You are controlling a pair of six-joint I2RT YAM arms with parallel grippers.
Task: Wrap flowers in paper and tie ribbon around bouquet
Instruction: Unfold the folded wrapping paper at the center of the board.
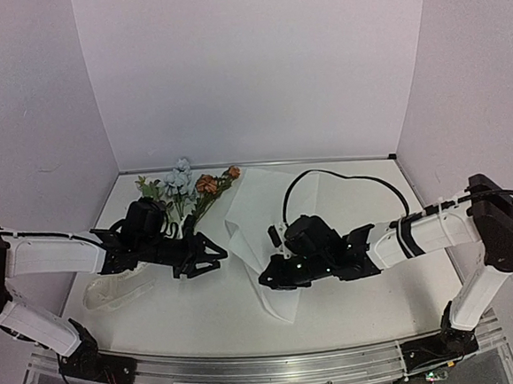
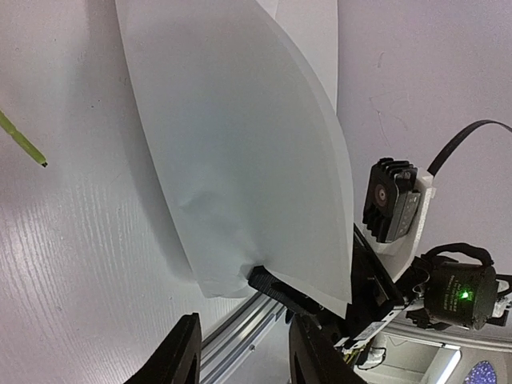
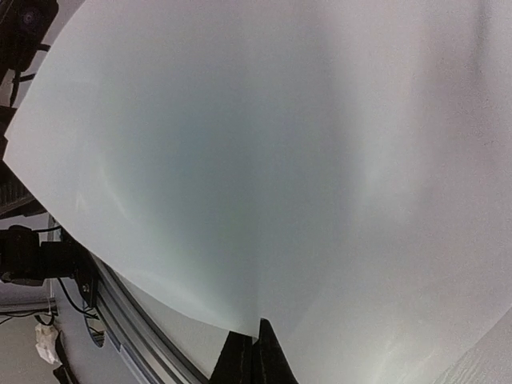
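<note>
- Pinching the near edge of the paper (image 1: 271, 213), the right gripper (image 1: 268, 278) has its fingers shut on the sheet and holds that edge off the tabletop (image 1: 355, 309), so the sheet bows upward near the middle of the table.
- We see the left gripper (image 1: 204, 254) with its fingers partly apart and nothing between them. It sits left of centre and points toward the lifted sheet.
- We find the flowers (image 1: 189, 187) by the far edge, left of centre, just beside the left side of the paper and not on it.
- We read their long axis as running from the far edge toward the near edge. The blooms are at the far end and the stem ends point toward the left gripper.
- We judge the left arm the nearer one, with the stems lying just beyond its fingers toward the far edge. The coming move turns on carrying the bunch rightward onto the sheet.
- We see the ribbon (image 1: 113, 292) lying loose near the left edge, on the near side of the left arm.
- From the top view alone we get the flowers, the ribbon and both arms together.
- From the left wrist view we get one green stem tip (image 2: 20, 144), the curved underside of the sheet, and the other arm's finger under its lower edge.
- From the right wrist view we get paper, the closed fingertips, parts of the left arm and the metal rail.
</note>
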